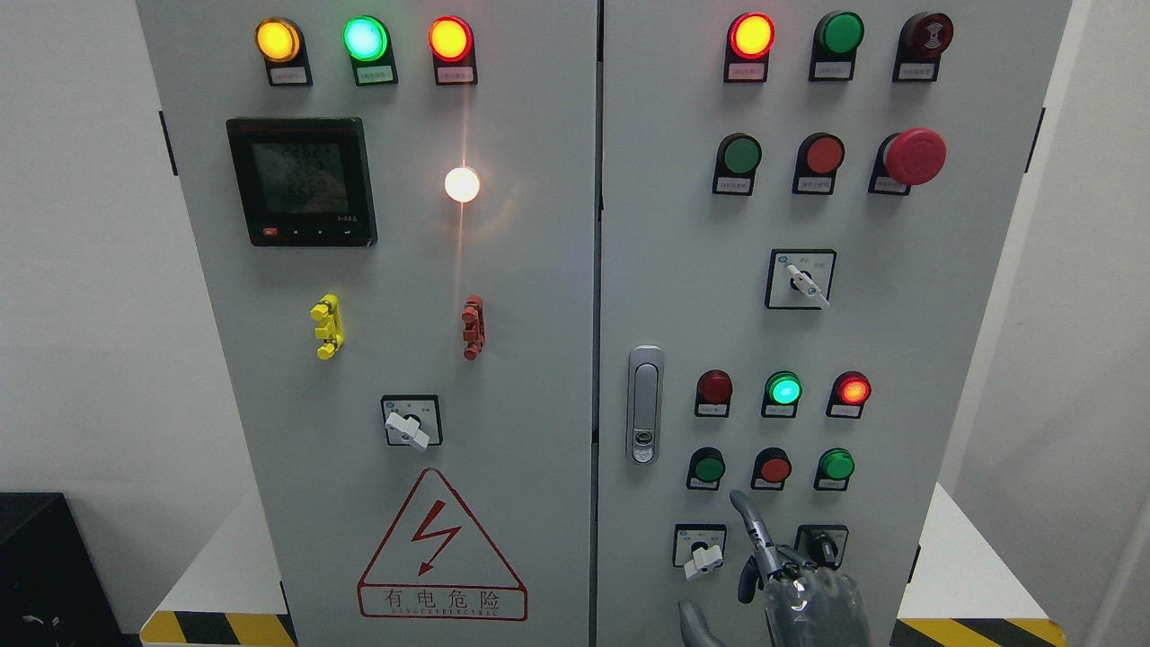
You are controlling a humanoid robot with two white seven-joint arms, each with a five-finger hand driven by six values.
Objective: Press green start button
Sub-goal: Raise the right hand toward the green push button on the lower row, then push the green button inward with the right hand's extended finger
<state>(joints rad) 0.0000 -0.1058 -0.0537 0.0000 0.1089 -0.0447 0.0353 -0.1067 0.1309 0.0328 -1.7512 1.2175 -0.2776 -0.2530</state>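
Note:
A grey control cabinet fills the head view. On its right door, a low row holds a green push button, a red one and a second green one. Another green button sits higher up. My right hand comes up from the bottom edge. Its index finger is stretched out, the other fingers are curled, and it holds nothing. The fingertip is just below the gap between the left green button and the red one, not touching either. The left arm is out of view.
Above that row are a dark red lamp, a lit green lamp and a lit red lamp. A door handle is to the left. Two rotary switches flank the hand. A red mushroom stop is at upper right.

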